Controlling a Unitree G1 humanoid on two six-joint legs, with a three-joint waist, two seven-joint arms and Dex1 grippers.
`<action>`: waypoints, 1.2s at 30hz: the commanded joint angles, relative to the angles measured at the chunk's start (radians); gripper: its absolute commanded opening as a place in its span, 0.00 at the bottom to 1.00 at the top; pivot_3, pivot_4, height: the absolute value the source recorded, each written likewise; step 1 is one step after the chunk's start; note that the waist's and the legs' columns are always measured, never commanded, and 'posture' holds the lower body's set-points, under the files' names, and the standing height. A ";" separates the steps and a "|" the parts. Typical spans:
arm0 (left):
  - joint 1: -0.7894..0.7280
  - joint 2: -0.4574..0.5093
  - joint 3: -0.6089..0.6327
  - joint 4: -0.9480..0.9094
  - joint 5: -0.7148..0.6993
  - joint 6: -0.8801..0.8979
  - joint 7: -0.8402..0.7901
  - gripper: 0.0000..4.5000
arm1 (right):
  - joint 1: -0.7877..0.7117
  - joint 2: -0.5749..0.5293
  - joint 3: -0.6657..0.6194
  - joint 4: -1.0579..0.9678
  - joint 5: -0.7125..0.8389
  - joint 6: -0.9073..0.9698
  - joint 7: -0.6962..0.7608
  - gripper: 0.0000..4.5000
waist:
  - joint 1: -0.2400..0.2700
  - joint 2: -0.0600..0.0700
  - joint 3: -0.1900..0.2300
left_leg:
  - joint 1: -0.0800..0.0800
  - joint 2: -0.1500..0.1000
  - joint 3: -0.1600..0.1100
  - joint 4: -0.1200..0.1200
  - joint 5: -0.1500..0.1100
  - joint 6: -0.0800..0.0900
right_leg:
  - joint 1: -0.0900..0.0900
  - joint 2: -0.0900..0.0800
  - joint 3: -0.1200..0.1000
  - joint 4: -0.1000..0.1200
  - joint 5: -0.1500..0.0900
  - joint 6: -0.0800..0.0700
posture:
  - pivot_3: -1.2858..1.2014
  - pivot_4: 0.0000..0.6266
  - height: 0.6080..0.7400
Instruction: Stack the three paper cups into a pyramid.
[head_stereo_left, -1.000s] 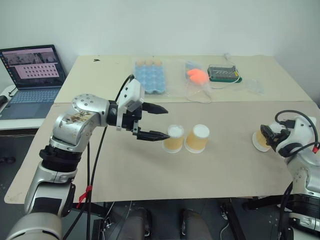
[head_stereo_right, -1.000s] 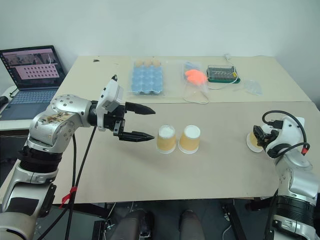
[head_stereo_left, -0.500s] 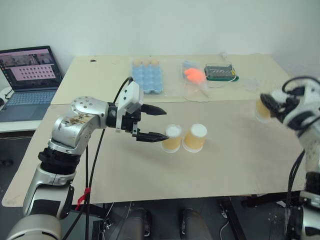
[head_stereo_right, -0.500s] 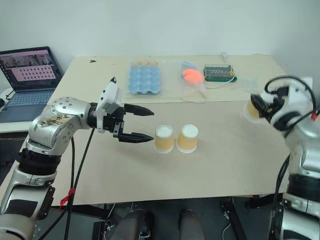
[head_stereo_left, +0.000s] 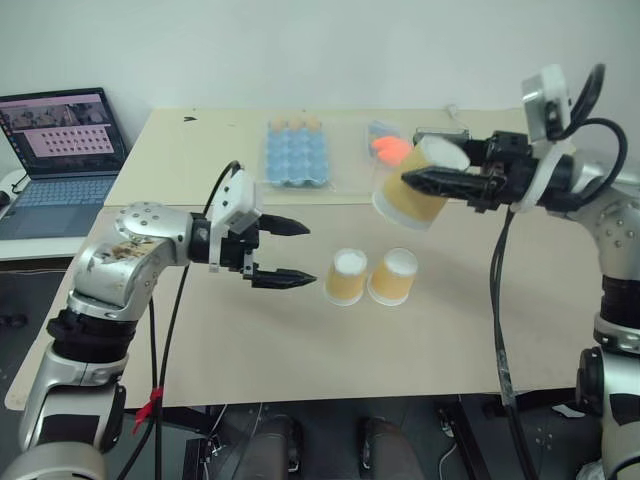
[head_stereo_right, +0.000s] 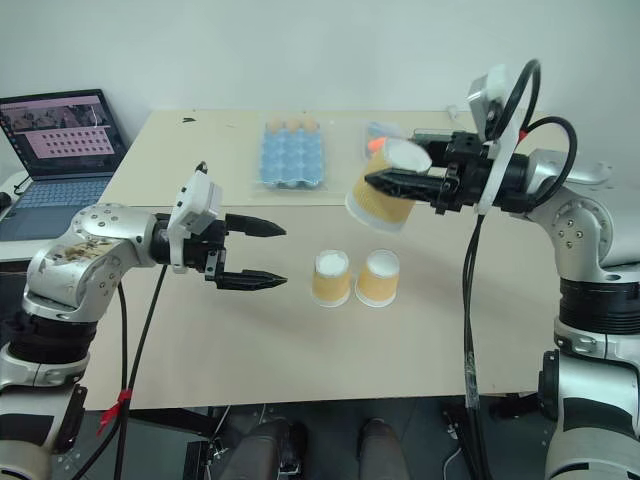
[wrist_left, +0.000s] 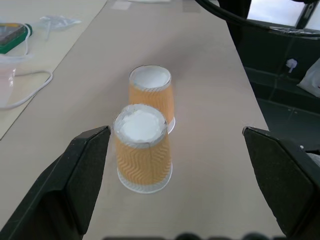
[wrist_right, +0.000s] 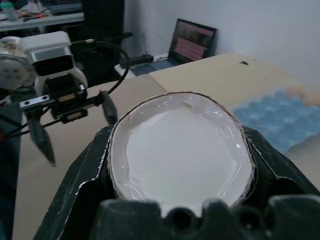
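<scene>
Two yellow-orange paper cups (head_stereo_left: 346, 277) (head_stereo_left: 393, 276) stand upside down, side by side, near the middle of the table; the left wrist view shows them as one cup (wrist_left: 142, 150) in front of the other (wrist_left: 151, 95). My right gripper (head_stereo_left: 412, 180) is shut on the third cup (head_stereo_left: 408, 198), held tilted in the air above and a little behind the pair. That cup's white base (wrist_right: 180, 150) faces the right wrist camera. My left gripper (head_stereo_left: 310, 254) is open, level with the standing cups, just left of them and not touching.
At the back of the table (head_stereo_left: 200, 330) lie a blue egg tray (head_stereo_left: 298, 155), a clear bag with an orange thing (head_stereo_left: 392, 152) and a green-rimmed box (head_stereo_right: 435, 137). A laptop (head_stereo_left: 65, 140) sits on a side desk at the left.
My right gripper has lifted its cup from the table's right side and swung it up and left, over the two standing cups. My left gripper has drawn back slightly to the left.
</scene>
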 joint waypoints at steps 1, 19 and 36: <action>-0.005 0.015 0.034 -0.046 -0.015 -0.003 0.018 1.00 | 0.012 0.000 0.049 -0.017 -0.035 -0.038 0.040 0.59 | 0.001 0.000 0.000 | 0.000 0.000 0.000 0.000 0.000 0.000 | 0.000 0.000 0.000 0.000 0.000 0.000 | 0.52 0.24 0.82; 0.008 0.018 0.033 -0.083 -0.039 0.021 0.048 1.00 | -0.008 0.077 0.197 0.040 -0.212 -0.150 0.074 0.59 | 0.004 0.000 0.000 | 0.000 0.000 0.000 0.000 0.001 -0.001 | -0.001 0.000 0.000 0.001 0.000 -0.001 | 0.52 0.24 0.82; 0.006 0.016 0.030 -0.091 -0.043 0.023 0.053 1.00 | -0.019 0.099 0.211 0.086 -0.267 -0.169 0.106 0.70 | 0.005 0.000 0.000 | 0.000 0.000 0.000 -0.001 0.001 -0.001 | -0.002 0.000 0.000 0.001 0.001 -0.001 | 0.52 0.24 0.82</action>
